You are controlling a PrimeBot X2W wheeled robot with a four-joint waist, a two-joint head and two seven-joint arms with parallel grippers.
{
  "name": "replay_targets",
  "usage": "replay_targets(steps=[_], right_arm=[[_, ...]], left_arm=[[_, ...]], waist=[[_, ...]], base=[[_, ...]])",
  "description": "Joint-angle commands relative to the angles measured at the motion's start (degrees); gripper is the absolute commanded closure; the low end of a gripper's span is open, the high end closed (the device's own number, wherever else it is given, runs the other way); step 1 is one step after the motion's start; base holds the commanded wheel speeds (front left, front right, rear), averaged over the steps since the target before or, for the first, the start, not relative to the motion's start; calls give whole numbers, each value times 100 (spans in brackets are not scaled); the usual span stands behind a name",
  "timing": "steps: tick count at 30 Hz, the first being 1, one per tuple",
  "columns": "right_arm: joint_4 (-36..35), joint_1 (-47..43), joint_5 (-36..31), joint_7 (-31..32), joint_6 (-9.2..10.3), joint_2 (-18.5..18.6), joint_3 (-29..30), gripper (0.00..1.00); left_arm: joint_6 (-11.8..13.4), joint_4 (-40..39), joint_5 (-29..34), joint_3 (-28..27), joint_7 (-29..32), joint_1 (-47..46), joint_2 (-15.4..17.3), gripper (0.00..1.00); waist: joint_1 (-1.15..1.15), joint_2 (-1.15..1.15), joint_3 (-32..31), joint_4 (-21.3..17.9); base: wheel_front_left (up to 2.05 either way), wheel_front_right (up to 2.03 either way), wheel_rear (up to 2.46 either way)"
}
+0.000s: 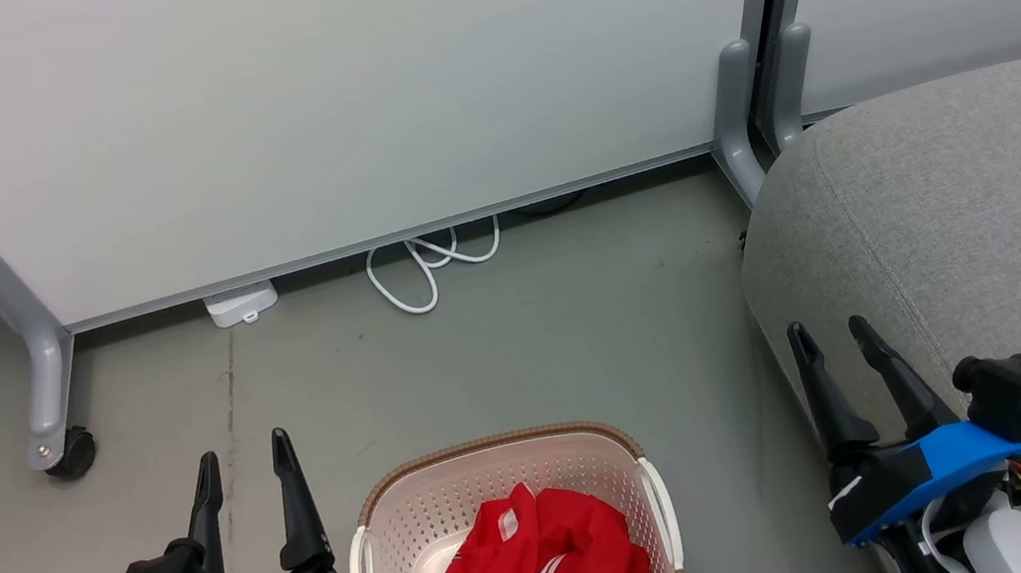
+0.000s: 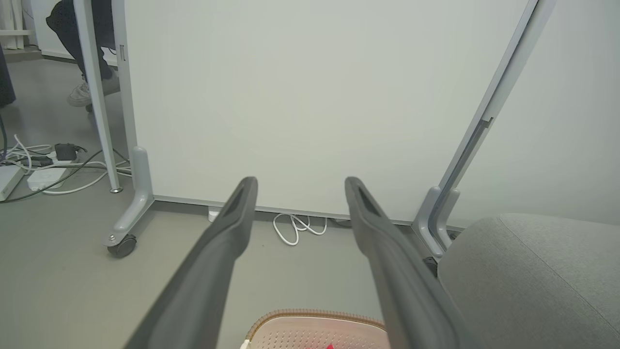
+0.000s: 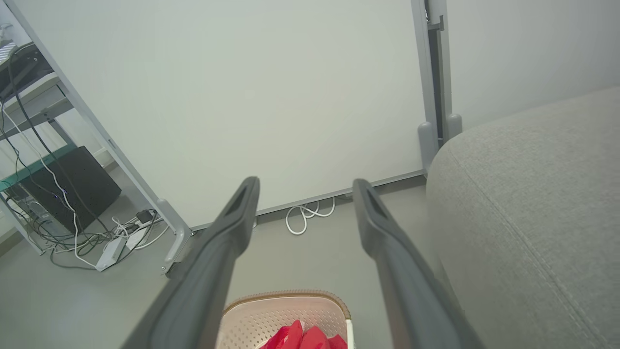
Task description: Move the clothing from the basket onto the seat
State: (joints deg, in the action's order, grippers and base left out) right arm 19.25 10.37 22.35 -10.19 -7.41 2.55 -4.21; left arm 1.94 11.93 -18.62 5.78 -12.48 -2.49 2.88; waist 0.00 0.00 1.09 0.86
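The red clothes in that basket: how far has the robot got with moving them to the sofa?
Nothing looks done: the red clothing lies heaped in the basket, and the visible part of the sofa is bare. Nothing is in hand: the left gripper and right gripper are open and empty either side of the basket. All the moving remains.

- Bright, even, diffuse indoor light throughout.
- Soft, faint shadow on the floor (image 1: pixel 575 317) beneath the partition (image 1: pixel 344 100).
- Wrist views tilt and bow the partition's posts (image 2: pixel 97 97) toward the edges.
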Motion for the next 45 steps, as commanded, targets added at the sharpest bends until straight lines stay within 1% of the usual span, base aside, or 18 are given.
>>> replay_targets(steps=[1, 11, 24, 34, 45], right_arm=[[1, 73, -135, -33, -11, 44, 31, 0], [31, 67, -706, -46, -13, 46, 255, 0], [86, 75, -1330, -99, -11, 49, 396, 0], [129, 102, -1290, -77, -9, 48, 385, 0], [134, 127, -1258, -72, -9, 48, 352, 0]], left_arm=[[-22, -17, 77, 4, -40, -13, 7, 0], [-23, -30, 322, 61, -146, 29, 2, 0], [18, 77, 533, 210, -284, 44, 2, 0], [-5, 189, 389, 265, -281, -24, 2, 0], [4, 222, 427, 301, -281, -21, 2, 0]], waist=[[0, 0, -1, 2], [0, 0, -8, 4], [0, 0, 0, 19], [0, 0, 15, 28], [0, 0, 65, 23]], base=[[0, 0, 0], [0, 0, 0], [0, 0, 0], [0, 0, 0], [0, 0, 0]])
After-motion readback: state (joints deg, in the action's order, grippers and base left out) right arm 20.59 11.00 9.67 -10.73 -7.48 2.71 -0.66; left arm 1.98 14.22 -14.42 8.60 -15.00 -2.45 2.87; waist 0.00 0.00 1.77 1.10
